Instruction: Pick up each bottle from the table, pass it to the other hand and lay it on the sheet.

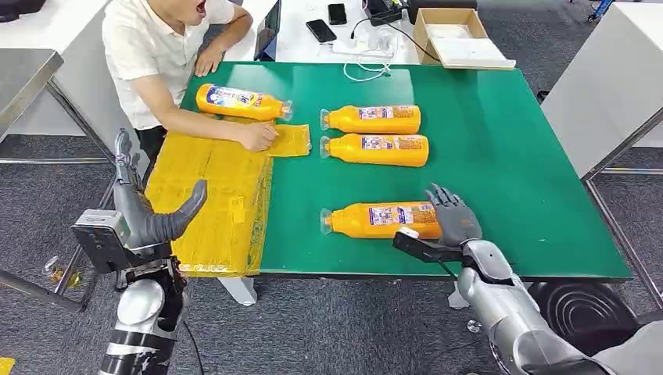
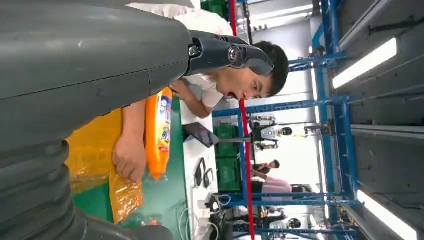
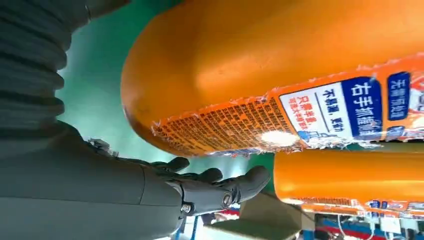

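nearest bottle (image 1: 381, 219) lies on the table just ahead of my right hand (image 1: 453, 219), base at my fingers, cap toward my left | right hand spread, empty | left hand (image 1: 148, 205) apart, empty, raised beside the sheet (image 1: 211, 203), well farther off

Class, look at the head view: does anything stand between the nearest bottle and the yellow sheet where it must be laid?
On the table, nothing does: bare green mat separates the nearest bottle from the yellow sheet. However, a person's hand presses the sheet's far end, beside another bottle.
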